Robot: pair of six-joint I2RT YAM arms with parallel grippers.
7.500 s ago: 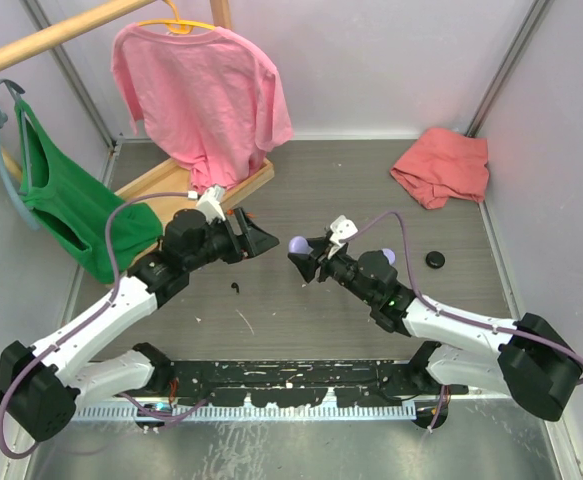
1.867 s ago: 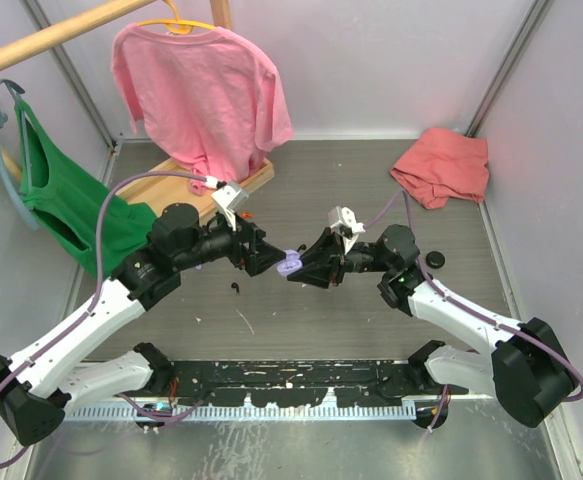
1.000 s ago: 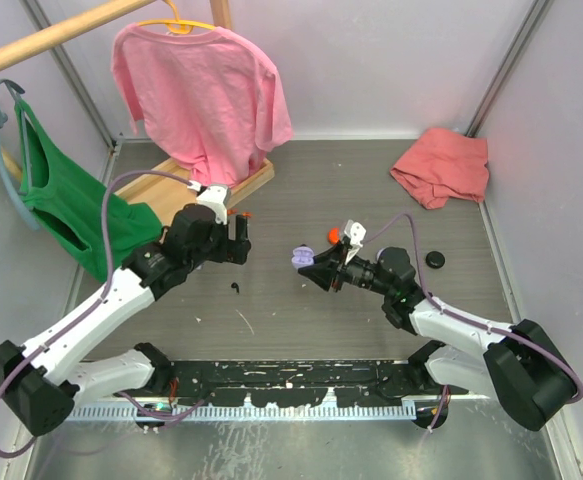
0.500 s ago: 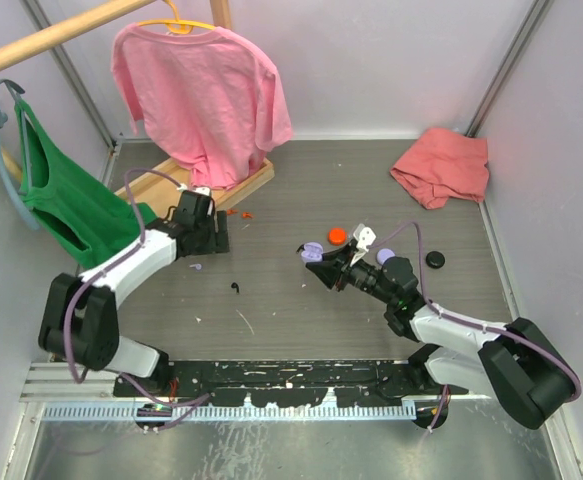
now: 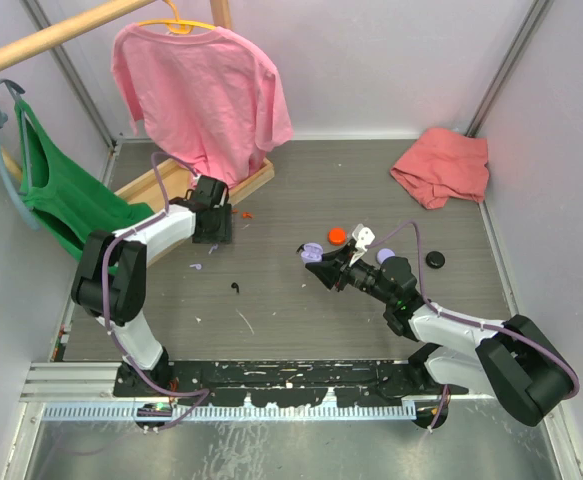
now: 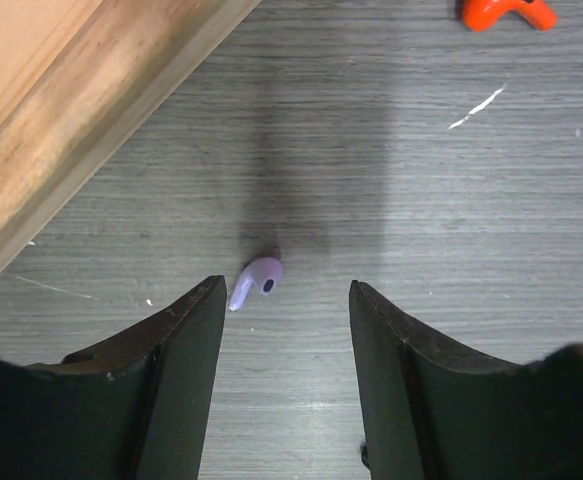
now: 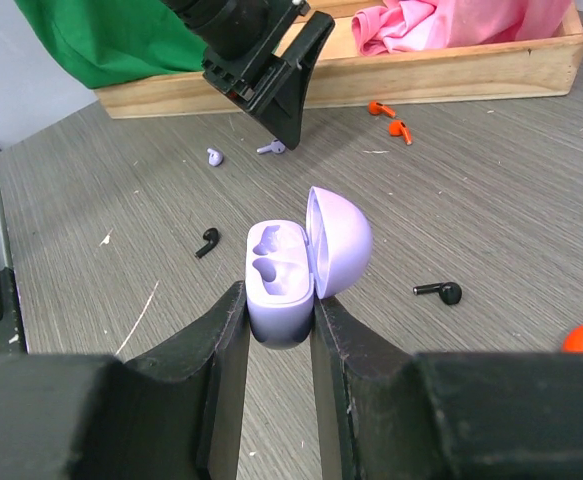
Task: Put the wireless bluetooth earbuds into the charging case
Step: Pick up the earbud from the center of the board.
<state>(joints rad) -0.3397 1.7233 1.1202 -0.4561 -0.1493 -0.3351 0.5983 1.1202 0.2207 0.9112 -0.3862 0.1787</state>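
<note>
Left gripper [image 6: 284,290] hangs over a lilac earbud [image 6: 256,282] on the table [image 6: 451,200], jaws apart and empty. It lies off-centre between them, stem slanted across the gap (awkward for a squeeze). Right gripper [image 7: 276,325], well apart, clamps the open case [image 7: 279,270].

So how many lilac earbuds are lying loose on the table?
2 lilac earbuds. One lies at the tips of the open left gripper; the other lies apart, nearer the arm bases. Arms may hide others.
</note>
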